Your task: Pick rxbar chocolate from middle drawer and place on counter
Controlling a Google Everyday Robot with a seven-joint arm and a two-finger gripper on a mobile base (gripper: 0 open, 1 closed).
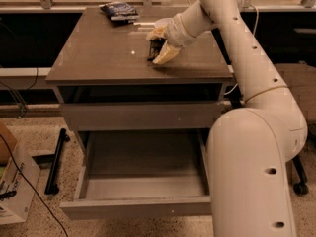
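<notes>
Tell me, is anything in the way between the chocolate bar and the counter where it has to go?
Nothing visible is. The end effector grips the bar right over the counter, on its right half. A bag lies at the back edge, well apart from the bar.

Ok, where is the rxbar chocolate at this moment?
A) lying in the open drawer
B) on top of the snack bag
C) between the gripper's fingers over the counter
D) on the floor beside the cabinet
C: the dark rxbar chocolate is clamped in the gripper over the counter, and the open middle drawer shows no bar inside.
</notes>
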